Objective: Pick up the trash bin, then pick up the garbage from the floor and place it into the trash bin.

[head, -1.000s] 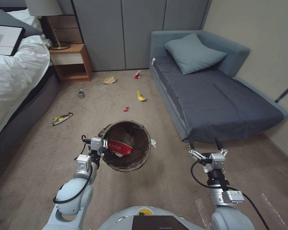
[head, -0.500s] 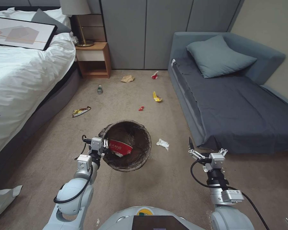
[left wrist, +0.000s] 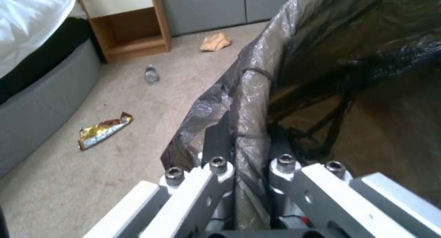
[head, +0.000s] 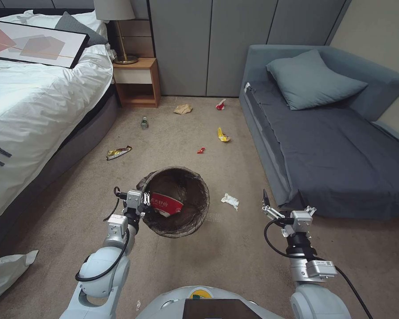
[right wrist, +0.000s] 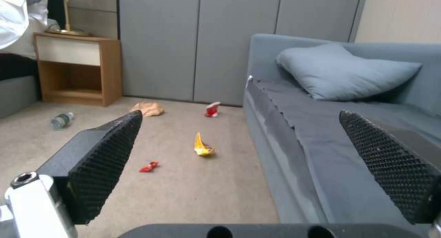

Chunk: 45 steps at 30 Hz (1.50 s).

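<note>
Here, left gripper [head: 145,203] on trash bin [head: 198,217] rim (fingers [left wrist: 216,138] clamped).

A bed [head: 35,106] with white bedding stands well off to the left of the left hand, and a framed picture [head: 33,43] lies flat on it beside a grey pillow [head: 77,24]. A wooden nightstand [head: 137,82] sits far ahead of that hand, against the bed, with a brass-footed lamp [head: 119,26] on top. Grey wardrobe doors [head: 235,44] close the far wall. Just ahead and to the right of the right hand is a blue-grey sofa [head: 341,146], a matching cushion [head: 312,79] leaning at its far end. Beige carpet [head: 235,257] covers the floor.
</note>
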### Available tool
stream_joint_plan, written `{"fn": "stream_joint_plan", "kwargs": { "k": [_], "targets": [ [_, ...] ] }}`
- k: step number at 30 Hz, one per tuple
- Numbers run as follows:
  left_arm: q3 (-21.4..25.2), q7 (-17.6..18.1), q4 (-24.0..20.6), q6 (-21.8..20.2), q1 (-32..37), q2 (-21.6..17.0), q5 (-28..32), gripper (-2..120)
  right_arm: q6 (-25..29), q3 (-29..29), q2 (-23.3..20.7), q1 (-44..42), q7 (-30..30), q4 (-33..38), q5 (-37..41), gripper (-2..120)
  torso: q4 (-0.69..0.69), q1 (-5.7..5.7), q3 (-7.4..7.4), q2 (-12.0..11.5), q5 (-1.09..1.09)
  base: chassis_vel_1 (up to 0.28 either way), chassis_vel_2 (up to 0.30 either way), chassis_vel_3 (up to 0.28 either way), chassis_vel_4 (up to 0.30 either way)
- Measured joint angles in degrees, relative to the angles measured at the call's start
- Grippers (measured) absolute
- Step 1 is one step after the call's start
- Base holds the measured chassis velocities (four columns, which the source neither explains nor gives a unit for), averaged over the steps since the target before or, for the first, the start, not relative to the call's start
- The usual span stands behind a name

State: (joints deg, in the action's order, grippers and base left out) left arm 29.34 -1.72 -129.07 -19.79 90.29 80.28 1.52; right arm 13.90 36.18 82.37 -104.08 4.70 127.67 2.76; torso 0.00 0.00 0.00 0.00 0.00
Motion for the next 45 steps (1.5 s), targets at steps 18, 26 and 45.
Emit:
{"fn": "stream_joint_plan", "kwargs": {
  "k": [18,26,45],
  "targets": [
    [0.1,-0.3,0.2,0.0,-0.2,-0.1,0.1,3,-0.3,-0.8,0.0,0.1,1.0,0.0,-0.8,100,0.00,0.00,0.00,0.0,0.00,-0.055,0.055,0.051,-0.050],
    [0.1,-0.3,0.4,0.1,-0.2,-0.1,0.2,3,-0.2,-0.8,0.0,-0.3,1.1,0.0,-0.8,100,0.00,0.00,0.00,0.0,0.00,-0.077,0.074,0.070,-0.069],
    [0.2,-0.3,0.3,0.3,0.0,-0.1,0.3,3,0.0,-2.4,-0.9,-0.7,3.3,-0.1,-1.2,100,0.00,0.00,0.01,0.0,0.00,-0.073,0.080,0.076,-0.079]
  ]
}}
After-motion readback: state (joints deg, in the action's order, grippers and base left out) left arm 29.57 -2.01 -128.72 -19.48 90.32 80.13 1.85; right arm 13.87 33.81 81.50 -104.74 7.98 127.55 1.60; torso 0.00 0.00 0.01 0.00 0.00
